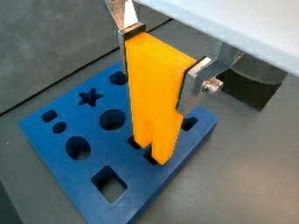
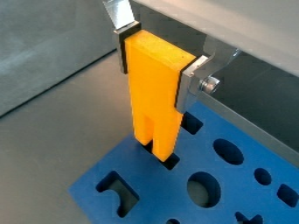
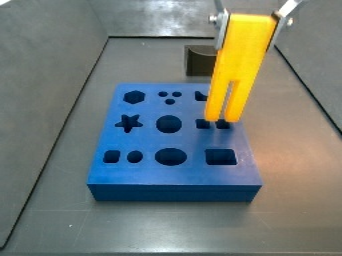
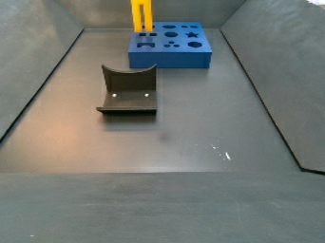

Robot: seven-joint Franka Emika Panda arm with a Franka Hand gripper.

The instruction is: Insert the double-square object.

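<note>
The double-square object is a tall bright yellow piece with two long prongs. It stands upright over the blue board, its prong tips at or just inside a pair of small square holes near the board's edge. It shows in both wrist views and at the far end in a side view. My gripper is shut on its solid upper block, one silver finger on each side.
The blue board has star, round, hexagon and square holes. A dark fixture stands on the grey floor in front of the board; it also shows behind the board. Grey walls enclose the floor.
</note>
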